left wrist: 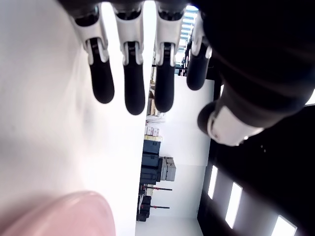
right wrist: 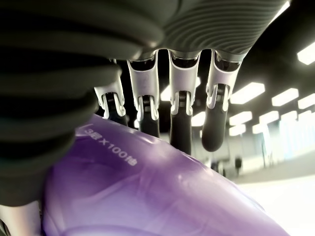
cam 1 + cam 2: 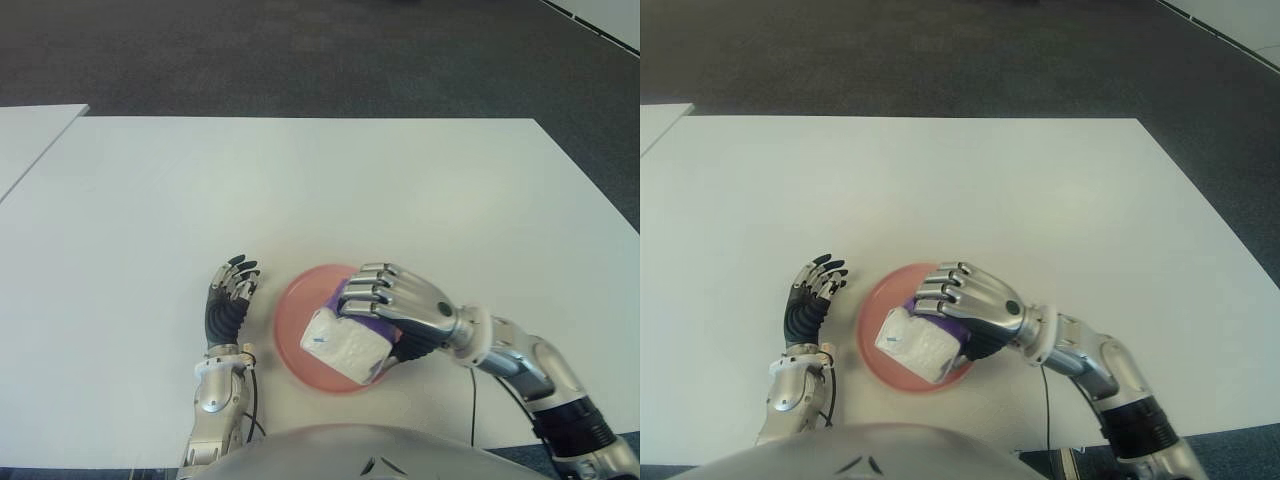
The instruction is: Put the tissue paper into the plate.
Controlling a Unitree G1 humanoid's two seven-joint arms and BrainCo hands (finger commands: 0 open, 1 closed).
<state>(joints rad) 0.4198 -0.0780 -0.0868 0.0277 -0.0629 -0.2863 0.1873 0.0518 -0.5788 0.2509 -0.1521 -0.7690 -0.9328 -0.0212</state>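
Now tissue pack [image 3: 345, 345] under right hand [image 3: 395, 305] fingers [image 2: 179, 123] (over plate [image 3: 290, 325]).

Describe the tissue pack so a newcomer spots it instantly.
On the white table, near the front edge, sits a pink plate. Over it, the right robot hand grips the tissue pack: a soft white block with purple wrapping, the only packaged item here.

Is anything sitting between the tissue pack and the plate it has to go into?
Nothing visible. The right hand grips the tissue pack directly over the pink plate, whose bare surface holds nothing else. The left hand shows beside the plate, on its left.
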